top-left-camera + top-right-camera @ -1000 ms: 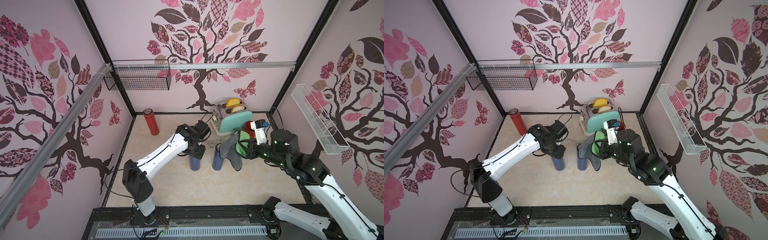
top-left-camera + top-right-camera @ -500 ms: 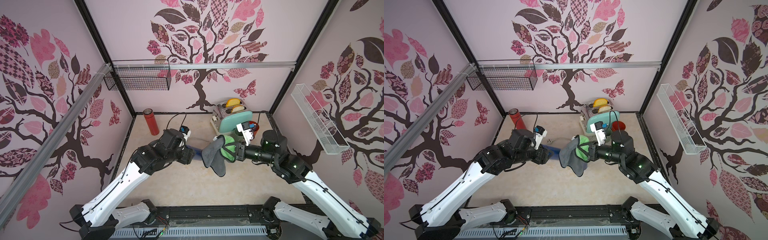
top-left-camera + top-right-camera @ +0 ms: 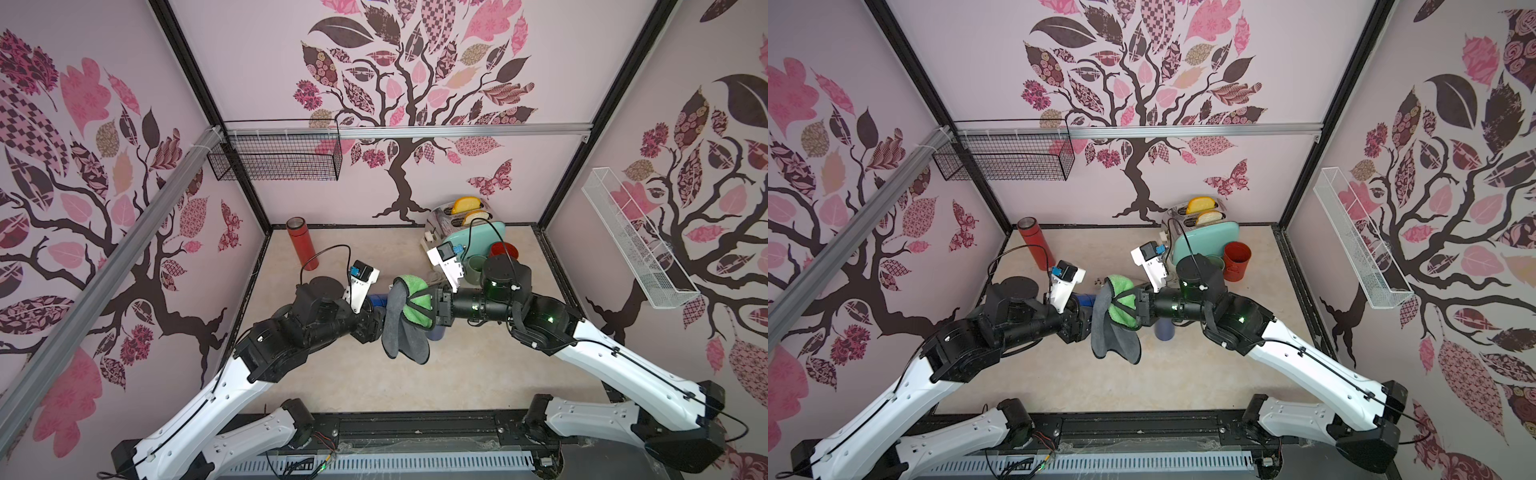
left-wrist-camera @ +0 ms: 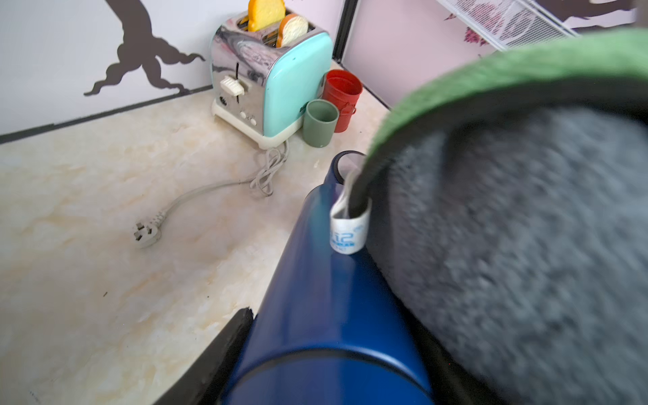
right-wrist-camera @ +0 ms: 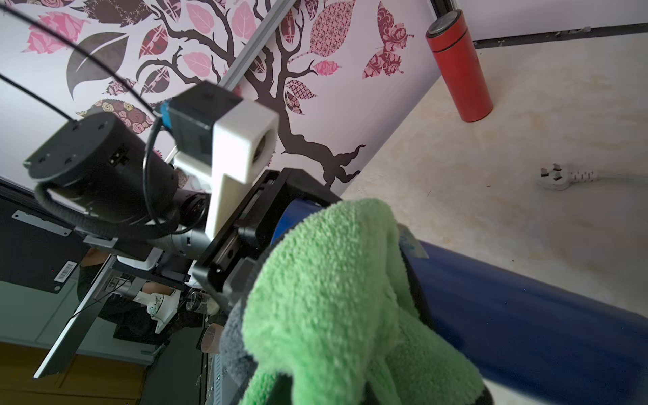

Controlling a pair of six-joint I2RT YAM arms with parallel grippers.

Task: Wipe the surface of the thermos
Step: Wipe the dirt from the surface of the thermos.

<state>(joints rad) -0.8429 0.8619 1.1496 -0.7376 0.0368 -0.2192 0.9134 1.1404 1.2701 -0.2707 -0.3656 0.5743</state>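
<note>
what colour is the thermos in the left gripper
The thermos is a glossy dark blue; it shows best in the left wrist view.

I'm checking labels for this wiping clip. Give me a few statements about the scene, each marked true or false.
1. The left gripper has its jaws shut on the blue thermos. True.
2. The cloth held by the right gripper is red. False: it is green on one face and grey on the other.
3. The cloth touches the blue thermos. True.
4. The red thermos lies on its side. False: it stands upright near the back wall.
5. The toaster has two bread slices in its slots. True.
</note>
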